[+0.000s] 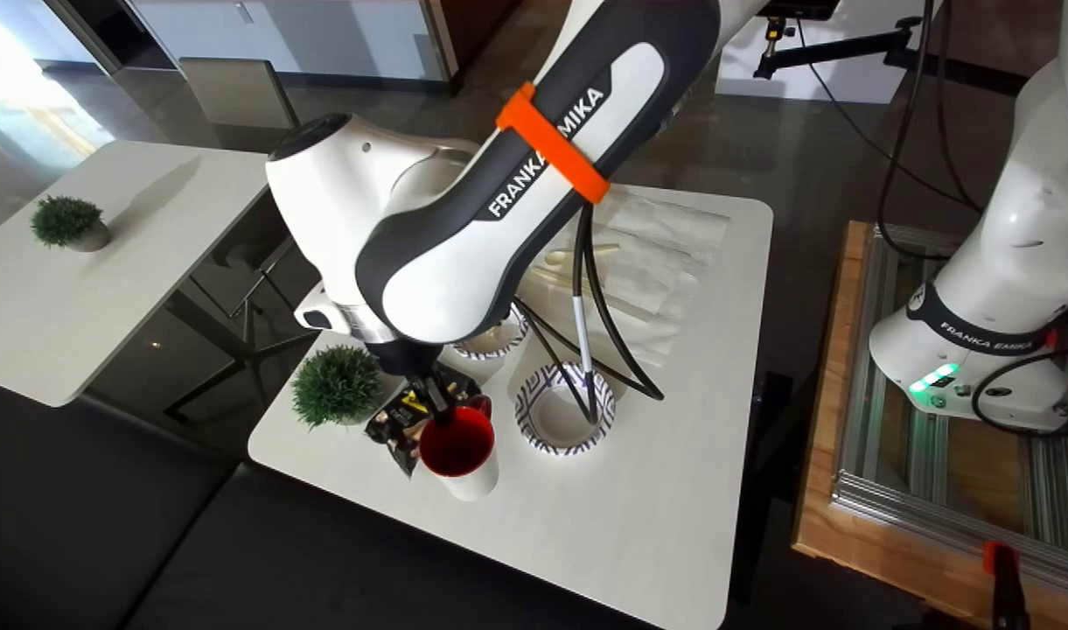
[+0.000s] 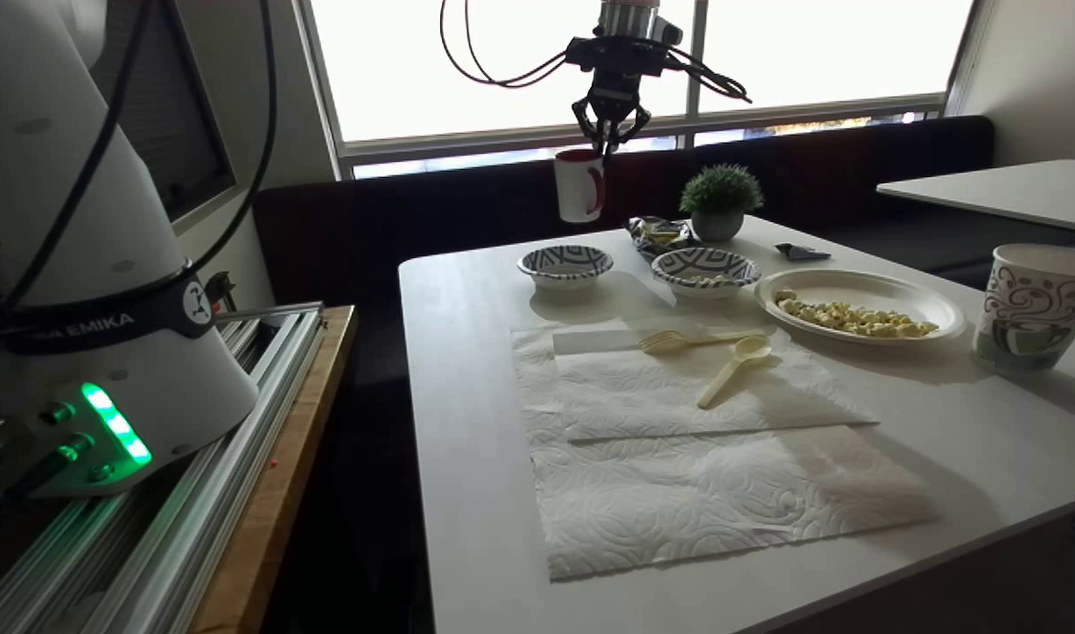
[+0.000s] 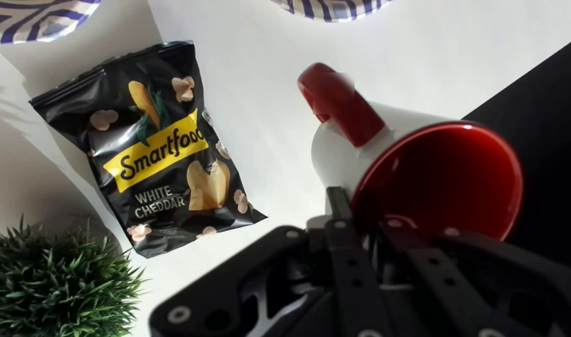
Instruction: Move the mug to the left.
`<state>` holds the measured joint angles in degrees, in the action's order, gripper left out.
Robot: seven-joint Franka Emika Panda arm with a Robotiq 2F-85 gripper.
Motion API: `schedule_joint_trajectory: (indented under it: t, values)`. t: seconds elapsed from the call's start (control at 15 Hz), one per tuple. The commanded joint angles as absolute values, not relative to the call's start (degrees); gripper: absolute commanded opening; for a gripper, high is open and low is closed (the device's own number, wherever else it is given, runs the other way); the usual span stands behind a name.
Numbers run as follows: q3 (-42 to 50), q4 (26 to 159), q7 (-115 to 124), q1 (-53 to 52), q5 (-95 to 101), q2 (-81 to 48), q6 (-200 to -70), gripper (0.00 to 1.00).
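Arm (image 1: 464,284): "FRANKA EMIKA" on it, partly under an orange strap (image 1: 553,144); same name on base collar (image 1: 980,339). White tabletop (image 1: 647,542) below. Paper towels (image 2: 678,511) on it nr one end. Oval plate (image 2: 872,284) w/ popcorn (image 2: 854,320) in an exterior view. Two bowls (image 2: 563,281), blue-on-white geometric pattern, plus a potted plant (image 2: 720,191). Black snack bag (image 3: 159,159): reads "Smartfood" on yellow, "WHITE CHEDDAR" under it; finer print too tiny to read. Mug (image 2: 577,189), white outside, red inside, red handle, hangs in the air, clear of the tabletop, approx. upright; bag lies to one side in wrist view. Jaws drawn nearly together, pinching mug's rim, one inside the wall, one outside. Fork (image 2: 691,340) + spoon (image 2: 731,370) on the towels.
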<state>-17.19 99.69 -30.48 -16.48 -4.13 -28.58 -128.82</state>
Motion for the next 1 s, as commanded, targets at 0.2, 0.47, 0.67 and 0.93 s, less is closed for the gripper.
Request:
schedule_joint_trajectory:
  t: [0.2,0.47,0.67,0.93]
  values:
    - [-17.44,96.66,-27.79,-16.74,-1.35,-31.5,-127.34,0.02]
    - [-17.24,96.29,-27.77,-16.88,-0.09,-32.61,-127.75,0.02]
    - [-16.96,95.7,-27.07,-17.21,1.5,-33.34,-128.01,0.02]
    - [-16.98,95.24,-26.32,-17.3,2.46,-34.24,-128.37,0.02]
